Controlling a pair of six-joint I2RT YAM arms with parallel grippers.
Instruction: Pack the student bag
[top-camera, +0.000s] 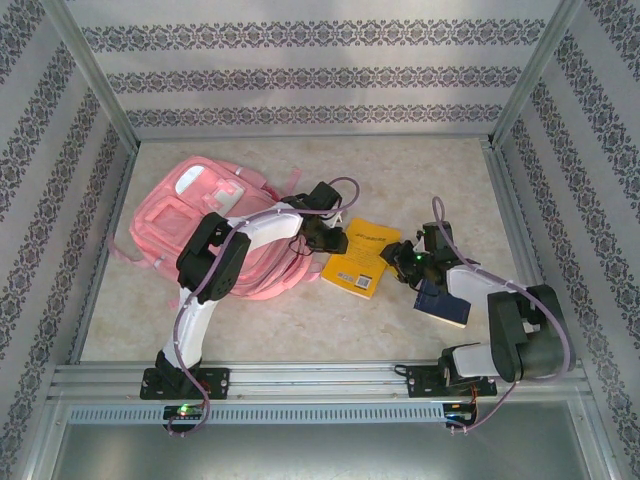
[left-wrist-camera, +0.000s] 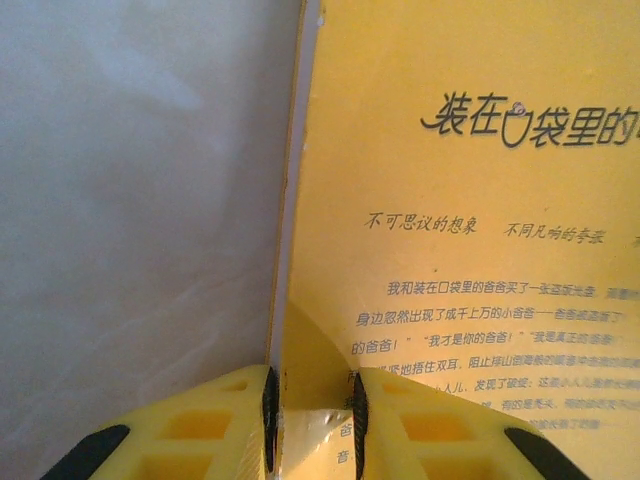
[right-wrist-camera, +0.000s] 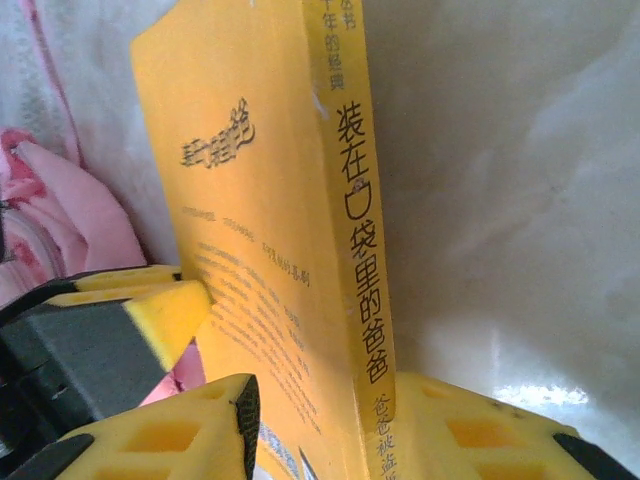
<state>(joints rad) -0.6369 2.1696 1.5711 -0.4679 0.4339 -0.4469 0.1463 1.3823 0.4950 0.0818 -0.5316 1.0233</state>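
While left claw (left-wrist-camera: 312, 398) pinches the yellow book and right claw (right-wrist-camera: 322, 420) reaches for it, the beige tabletop (top-camera: 300, 330) lies between patterned walls (top-camera: 300, 80).

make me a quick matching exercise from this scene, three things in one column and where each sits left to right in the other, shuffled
Things:
1 student bag
2 yellow book
3 dark blue book

Places:
a in the middle of the three
b furthest right
c furthest left

Pairs: 1-c; 2-a; 3-b
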